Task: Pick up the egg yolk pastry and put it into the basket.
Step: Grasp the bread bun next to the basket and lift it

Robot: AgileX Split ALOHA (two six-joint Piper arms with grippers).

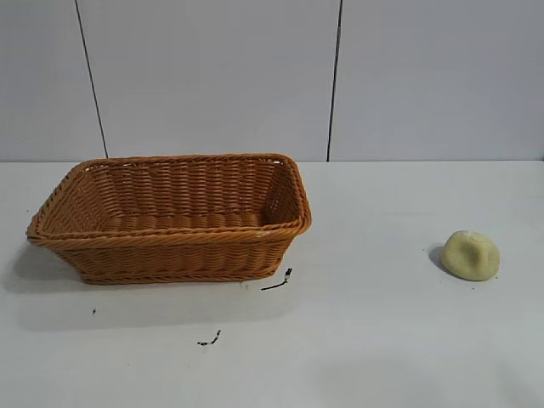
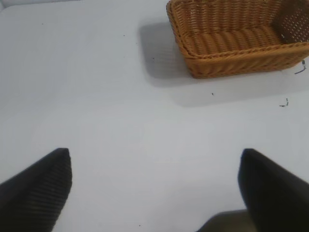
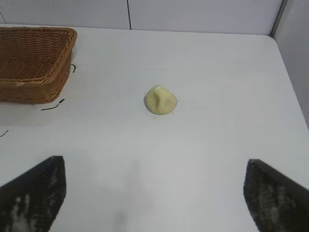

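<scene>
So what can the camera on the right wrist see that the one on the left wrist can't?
Only the right wrist view shows the egg yolk pastry, sitting alone on the white table, plus the right gripper with its fingers spread wide above bare tabletop. Only the left wrist view shows the left gripper, also open. Both views share the basket, the table and a few small dark marks beside the basket.

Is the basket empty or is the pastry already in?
Empty. The basket shows only bare weave inside; the pastry lies on the table off to its right, apart from it. Neither gripper is touching it.
</scene>
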